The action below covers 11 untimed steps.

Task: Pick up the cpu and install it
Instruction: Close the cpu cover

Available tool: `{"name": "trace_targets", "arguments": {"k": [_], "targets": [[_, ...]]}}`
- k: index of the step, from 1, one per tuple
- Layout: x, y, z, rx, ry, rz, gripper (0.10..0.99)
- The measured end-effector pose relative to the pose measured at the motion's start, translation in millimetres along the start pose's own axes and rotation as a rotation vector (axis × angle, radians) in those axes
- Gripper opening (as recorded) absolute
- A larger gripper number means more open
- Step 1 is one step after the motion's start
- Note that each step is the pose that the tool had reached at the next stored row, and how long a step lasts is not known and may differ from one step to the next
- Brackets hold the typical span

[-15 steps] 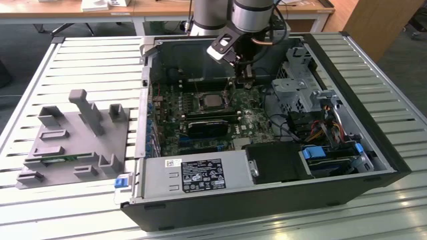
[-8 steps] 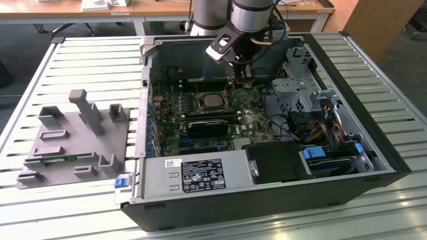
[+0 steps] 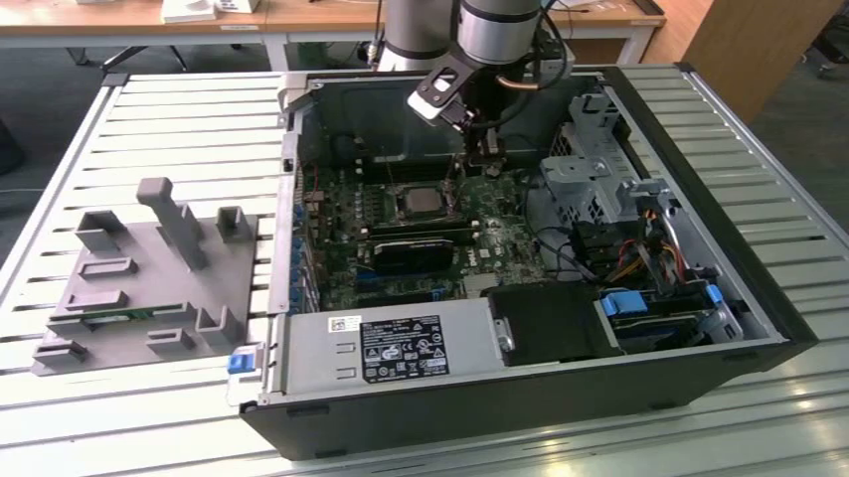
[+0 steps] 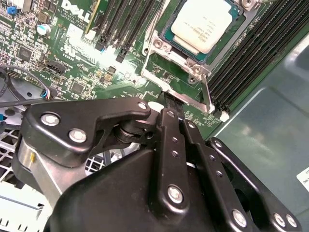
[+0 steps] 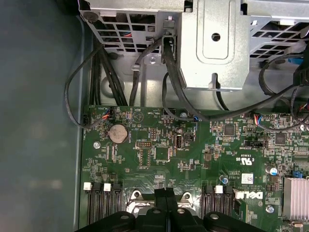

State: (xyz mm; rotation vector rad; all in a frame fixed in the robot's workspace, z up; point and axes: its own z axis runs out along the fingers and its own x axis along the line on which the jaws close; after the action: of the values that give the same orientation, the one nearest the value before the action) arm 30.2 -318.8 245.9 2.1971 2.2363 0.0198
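Note:
The cpu [image 3: 424,202] lies flat in the motherboard socket inside the open computer case [image 3: 531,407], silver top up. In the second wrist view the cpu [image 4: 204,23] sits within the socket's metal frame [image 4: 166,67], the thin lever [image 4: 206,94] running along one side. My gripper [image 3: 486,149] hangs over the board to the exterior view's right of the socket, apart from the cpu. Its black fingers [image 4: 170,104] are pressed together with nothing between them. In the first wrist view the gripper [image 5: 165,193] points at the socket's edge.
A grey holder fixture [image 3: 146,268] stands on the slatted table at the exterior view's left. Inside the case are the power supply [image 3: 398,348], a metal drive cage [image 5: 212,43], black cables [image 5: 169,72], memory slots [image 4: 251,53] and a black card [image 3: 418,253].

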Motion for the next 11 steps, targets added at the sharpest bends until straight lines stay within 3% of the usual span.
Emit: {"name": "trace_targets", "arguments": {"k": [5, 7, 11], "targets": [[0.0, -1.1, 0.0, 0.0, 0.0, 0.0, 0.106], [0.2, -9.5, 0.1, 0.0, 0.0, 0.0, 0.106], [0.2, -10.3, 0.2, 0.0, 0.0, 0.0, 0.106]]}}
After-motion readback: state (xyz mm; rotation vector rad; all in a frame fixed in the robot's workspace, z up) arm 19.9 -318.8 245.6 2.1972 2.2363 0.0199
